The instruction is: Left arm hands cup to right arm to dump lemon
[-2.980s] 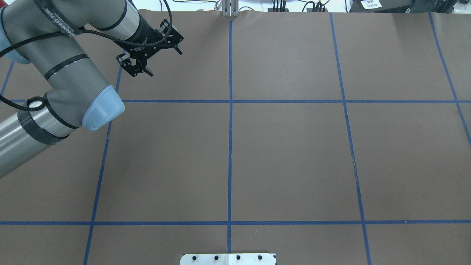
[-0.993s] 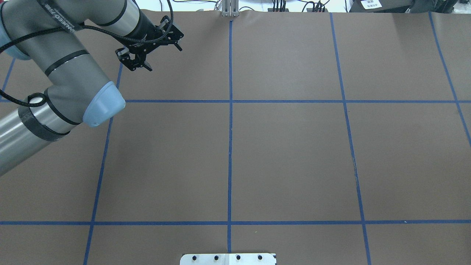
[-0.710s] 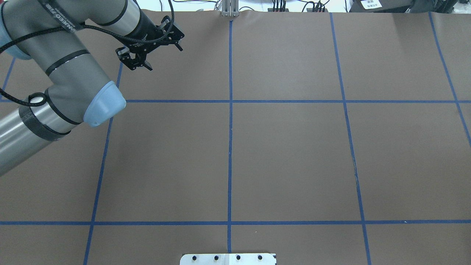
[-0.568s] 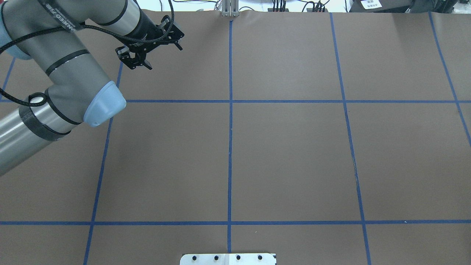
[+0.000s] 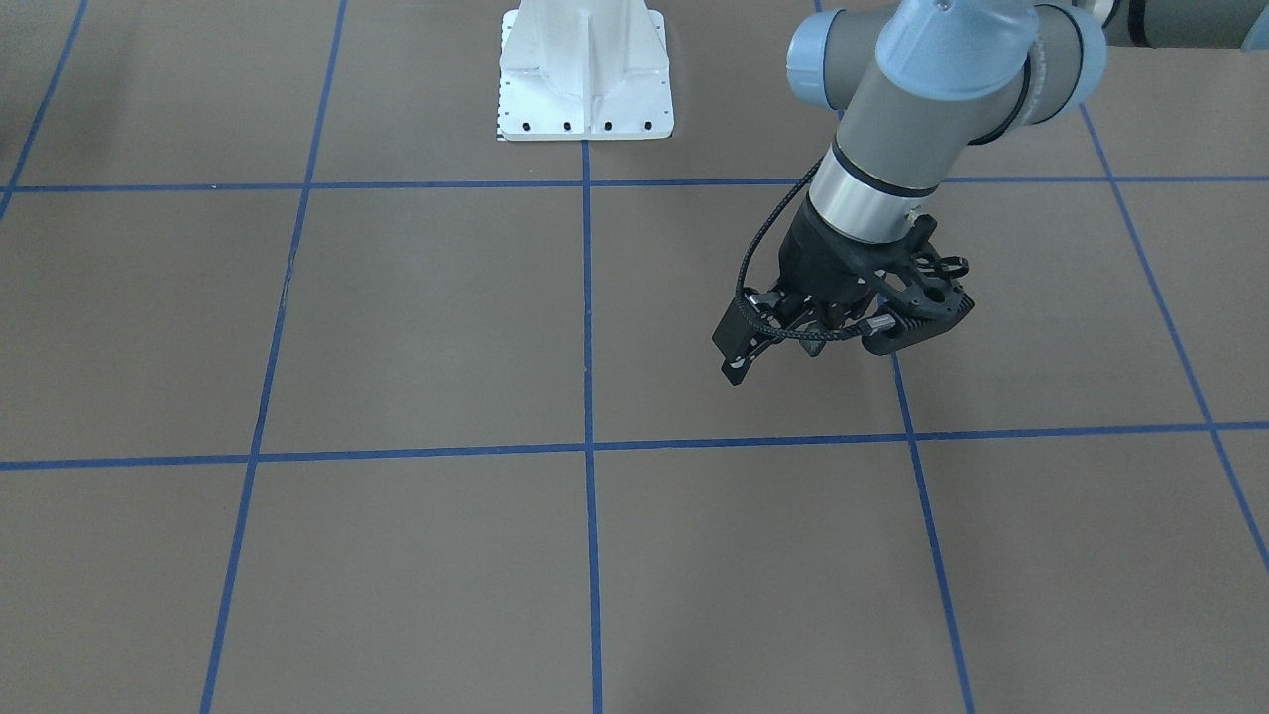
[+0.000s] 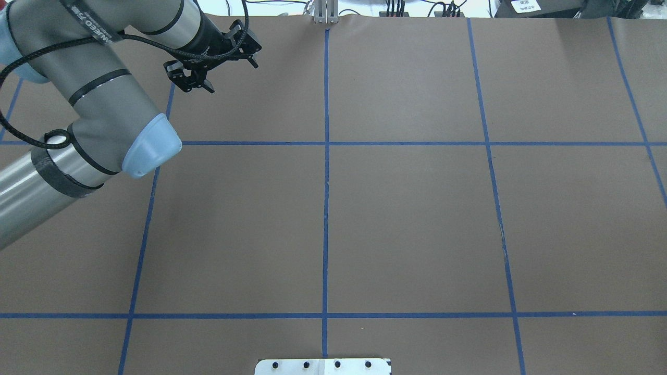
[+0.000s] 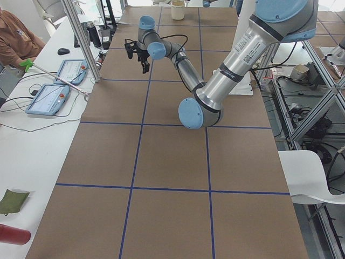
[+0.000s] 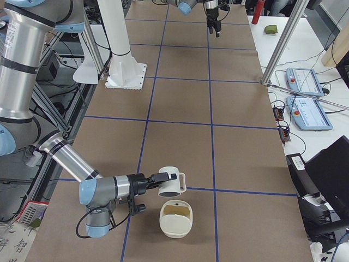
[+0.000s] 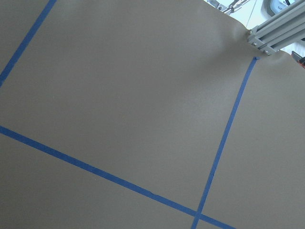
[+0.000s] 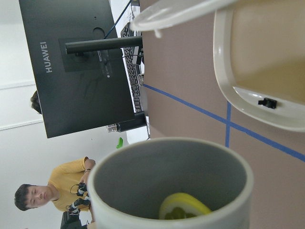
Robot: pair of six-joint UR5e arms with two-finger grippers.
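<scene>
The white cup [image 8: 171,183] hangs above the table at the tip of my right gripper [image 8: 159,178], at the near end in the exterior right view. That gripper is shut on the cup. The right wrist view looks into the cup's grey inside [image 10: 171,176], where a yellow lemon slice [image 10: 183,207] lies. A cream bowl [image 8: 176,219] sits on the table just below the cup and also shows in the right wrist view [image 10: 228,62]. My left gripper [image 6: 194,87] is open and empty above the far left of the table, far from the cup; it also shows in the front view [image 5: 819,342].
The white robot pedestal [image 5: 585,69] stands at the table's robot side. An aluminium post [image 8: 283,41] and tablets [image 8: 305,82] are on the operators' side. A monitor [image 10: 76,67] and a person in yellow [image 10: 52,191] are beyond the table.
My left arm has drawn its empty gripper a little further toward the far left of the table. Nothing else in the overhead view has moved.
</scene>
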